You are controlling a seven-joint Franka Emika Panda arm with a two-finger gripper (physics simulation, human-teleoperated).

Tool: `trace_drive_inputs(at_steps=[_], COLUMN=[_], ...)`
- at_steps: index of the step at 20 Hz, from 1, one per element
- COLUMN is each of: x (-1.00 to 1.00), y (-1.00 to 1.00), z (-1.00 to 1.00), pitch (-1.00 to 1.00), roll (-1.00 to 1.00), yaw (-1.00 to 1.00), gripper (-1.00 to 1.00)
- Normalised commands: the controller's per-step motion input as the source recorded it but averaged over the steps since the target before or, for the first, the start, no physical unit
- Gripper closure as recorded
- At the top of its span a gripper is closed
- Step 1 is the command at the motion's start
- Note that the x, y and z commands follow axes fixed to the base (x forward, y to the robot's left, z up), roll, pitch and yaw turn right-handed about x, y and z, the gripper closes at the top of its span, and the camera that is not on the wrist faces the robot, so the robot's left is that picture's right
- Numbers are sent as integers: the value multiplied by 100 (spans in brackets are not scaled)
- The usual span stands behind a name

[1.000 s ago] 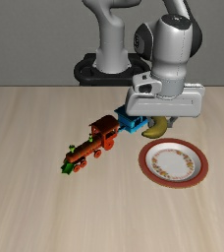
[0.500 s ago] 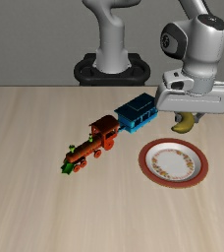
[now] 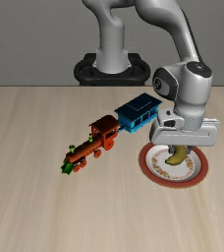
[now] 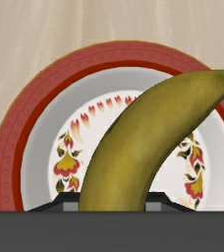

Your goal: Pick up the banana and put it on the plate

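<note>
End effector [image 3: 179,146] clamped on the banana [image 4: 148,138], which hung beneath it, directly above the plate [image 3: 151,169] — held low and centred, probably so that release would land it inside the red rim.

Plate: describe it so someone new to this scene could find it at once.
On the wooden table, look to the exterior view's right of the toy train. The plate lies there under the held banana: the only round thing, white with a red rim and flower pattern.
</note>
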Motion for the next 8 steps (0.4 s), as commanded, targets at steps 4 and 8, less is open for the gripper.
trace_drive_inputs(at_steps=[4, 8], x=[0, 0], y=[0, 0], z=[0, 0], pitch=[0, 0], roll=[0, 0], yaw=[0, 0], gripper=[-100, -100])
